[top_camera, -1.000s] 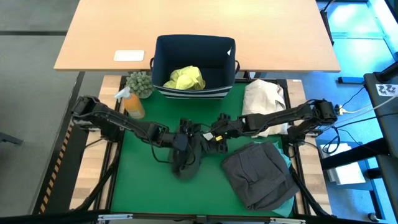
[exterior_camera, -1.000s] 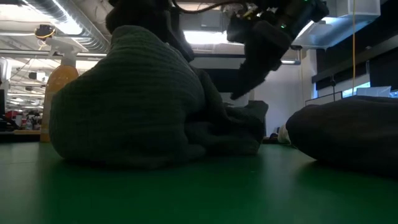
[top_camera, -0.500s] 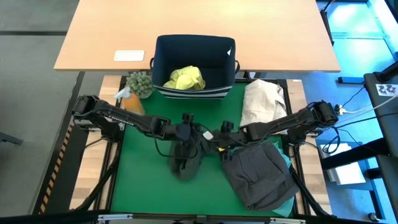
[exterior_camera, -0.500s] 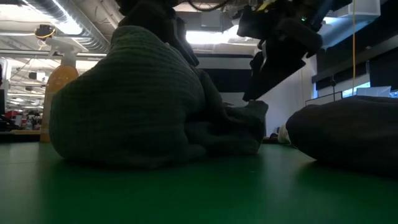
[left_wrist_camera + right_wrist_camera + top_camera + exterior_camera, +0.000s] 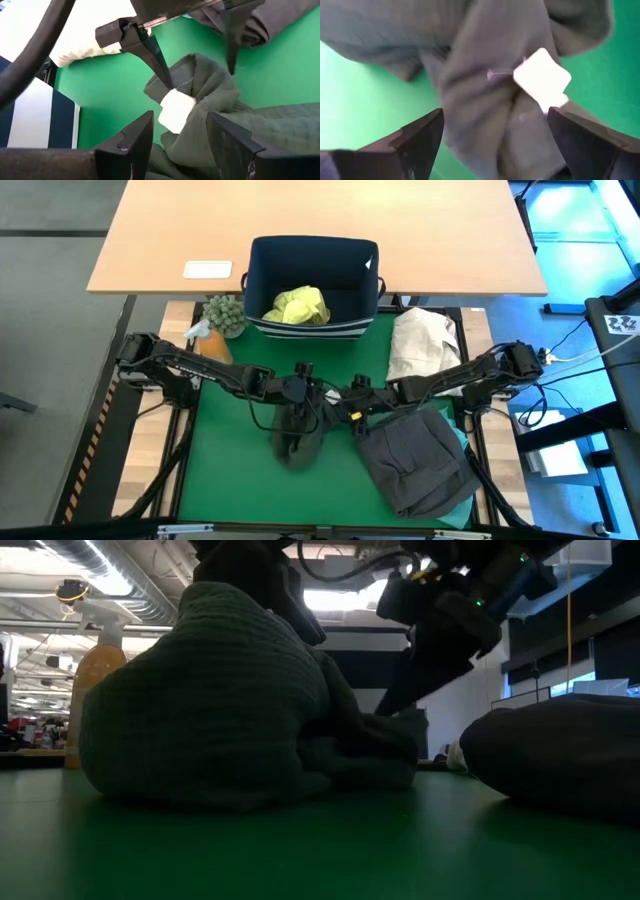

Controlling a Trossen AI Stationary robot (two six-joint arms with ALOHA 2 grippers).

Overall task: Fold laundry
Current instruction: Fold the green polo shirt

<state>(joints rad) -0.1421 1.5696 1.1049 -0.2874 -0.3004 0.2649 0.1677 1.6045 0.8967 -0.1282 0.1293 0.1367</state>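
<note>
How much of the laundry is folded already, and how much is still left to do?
Looks done: a grey garment lies folded on the green mat's right side. In hand: the dark olive garment is bunched mid-mat; the left hand is on its top, and the right hand, open, reaches at the fold with a white tag. Left: the yellow-green shirt sits in the navy bin.

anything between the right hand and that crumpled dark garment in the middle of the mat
Nothing visible. The right hand hangs open just above the crumpled dark garment, with only its white tag in the gap. The left hand is on the same bundle.
</note>
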